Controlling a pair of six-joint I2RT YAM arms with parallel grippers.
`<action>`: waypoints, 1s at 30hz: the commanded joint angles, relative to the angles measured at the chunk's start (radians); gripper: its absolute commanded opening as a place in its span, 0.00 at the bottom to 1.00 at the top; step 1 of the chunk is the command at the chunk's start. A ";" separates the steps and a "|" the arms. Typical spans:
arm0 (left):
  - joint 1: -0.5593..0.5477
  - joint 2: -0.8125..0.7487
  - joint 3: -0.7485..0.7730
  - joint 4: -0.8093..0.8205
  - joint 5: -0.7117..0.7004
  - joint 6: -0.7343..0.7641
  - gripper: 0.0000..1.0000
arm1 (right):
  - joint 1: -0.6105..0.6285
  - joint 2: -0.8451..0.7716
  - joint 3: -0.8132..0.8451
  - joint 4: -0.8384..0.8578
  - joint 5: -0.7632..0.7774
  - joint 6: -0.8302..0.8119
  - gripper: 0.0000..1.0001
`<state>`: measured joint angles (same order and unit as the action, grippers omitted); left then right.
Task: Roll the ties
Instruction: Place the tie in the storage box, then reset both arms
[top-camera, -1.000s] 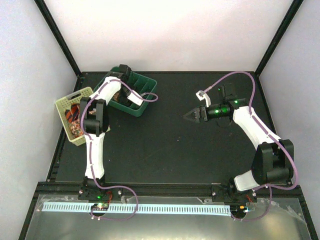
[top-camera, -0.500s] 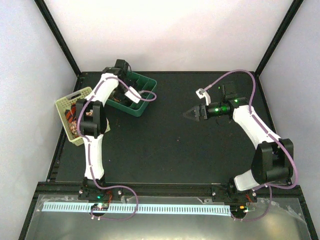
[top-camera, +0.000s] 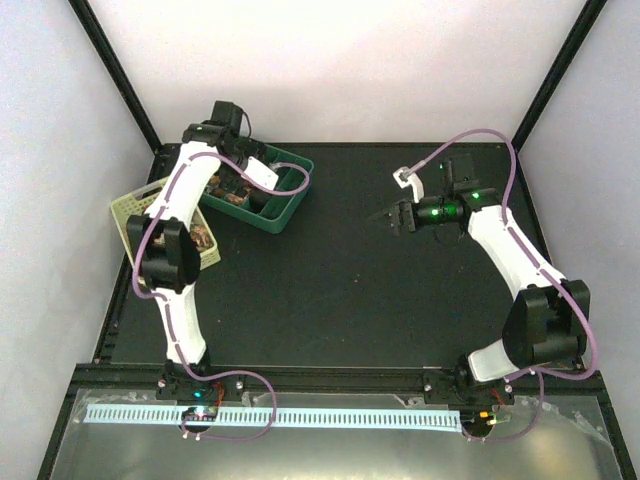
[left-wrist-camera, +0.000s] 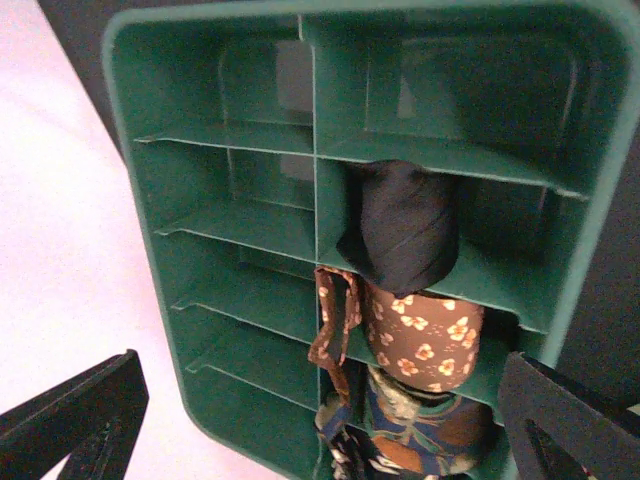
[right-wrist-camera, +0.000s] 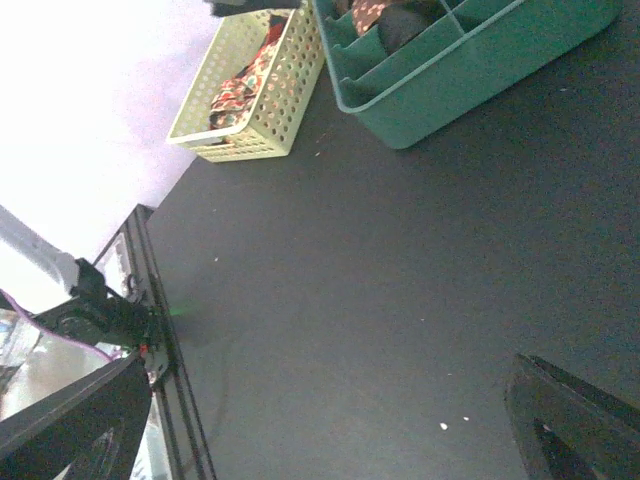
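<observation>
A: What sits closest to the left wrist camera?

B: The left claw (left-wrist-camera: 320, 400). Its fingers are spread wide at the bottom corners of the frame, gripping nothing, over the green tray (left-wrist-camera: 130, 110).

A: What's inside the tray?

B: Three rolled ties (left-wrist-camera: 445, 355) in the right-hand column of compartments. Lowest in the frame is a dark blue-and-orange patterned roll (left-wrist-camera: 400, 450). Above it is a brown roll with cream flowers (left-wrist-camera: 420, 335), then a plain very dark roll (left-wrist-camera: 400, 225). A loose brown floral tail (left-wrist-camera: 333, 320) drapes over the centre divider.

A: And the other arm?

B: The right claw (right-wrist-camera: 320, 400) is released as well, above the black worktop (right-wrist-camera: 400, 260). Further off, at the upper left of its view, a yellow basket (right-wrist-camera: 275, 110) holds heaped orange-and-black ties (right-wrist-camera: 245, 80), just beside the tray.
</observation>
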<state>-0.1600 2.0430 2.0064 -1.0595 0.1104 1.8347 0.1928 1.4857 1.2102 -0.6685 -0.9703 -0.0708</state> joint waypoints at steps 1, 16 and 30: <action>0.012 -0.130 -0.118 0.010 0.085 -0.116 0.99 | -0.021 -0.027 0.042 -0.020 0.061 -0.041 1.00; -0.030 -0.271 -0.654 0.462 0.049 -0.324 0.99 | -0.106 -0.079 0.023 -0.037 0.122 -0.046 1.00; -0.093 0.075 -0.213 0.701 -0.152 -0.753 0.99 | -0.125 -0.091 0.033 -0.044 0.161 -0.057 1.00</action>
<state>-0.2527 2.0834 1.6207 -0.4042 0.0288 1.2465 0.0761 1.4200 1.2388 -0.7052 -0.8345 -0.1074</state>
